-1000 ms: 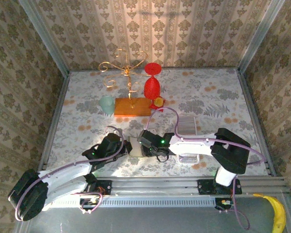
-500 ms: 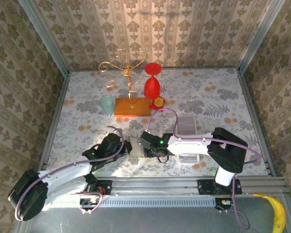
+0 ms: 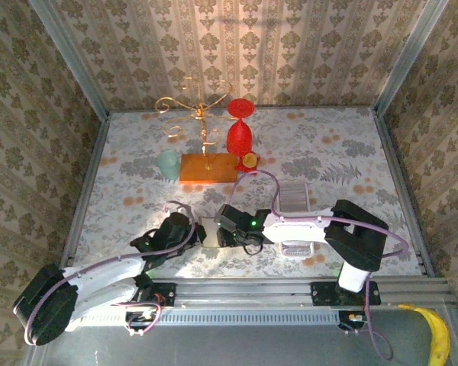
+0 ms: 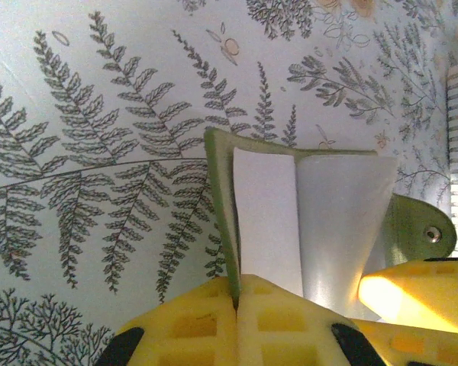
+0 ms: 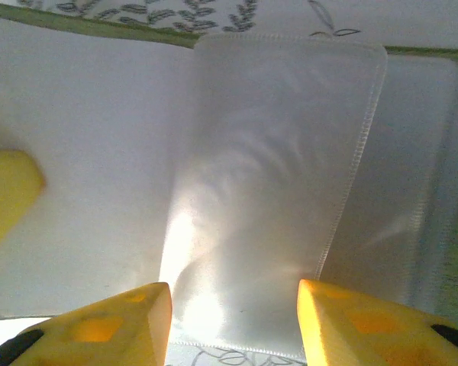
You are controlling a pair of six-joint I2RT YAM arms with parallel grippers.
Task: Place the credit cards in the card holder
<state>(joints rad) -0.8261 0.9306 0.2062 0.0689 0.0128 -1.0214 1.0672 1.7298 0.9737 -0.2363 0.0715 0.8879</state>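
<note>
The card holder (image 4: 218, 177) lies open on the table, olive green outside and white inside, with a clear plastic sleeve (image 4: 340, 221) standing up from its spine. My left gripper (image 4: 241, 287) is shut on the left edge of its green cover. In the top view the card holder (image 3: 210, 226) sits between the left gripper (image 3: 198, 231) and the right gripper (image 3: 223, 232). My right gripper (image 5: 233, 293) is open, one finger at each side of the near end of the sleeve (image 5: 275, 168). The credit cards are hidden or out of view.
Two white ribbed objects (image 3: 294, 196) (image 3: 296, 248) lie right of the holder. At the back stand a red glass (image 3: 240, 133), a gold wire stand on an orange base (image 3: 208, 168) and a pale green cup (image 3: 168, 163). Metal rails edge the table.
The right arm has edged slightly left over the holder. The left gripper keeps its hold in the same place.
</note>
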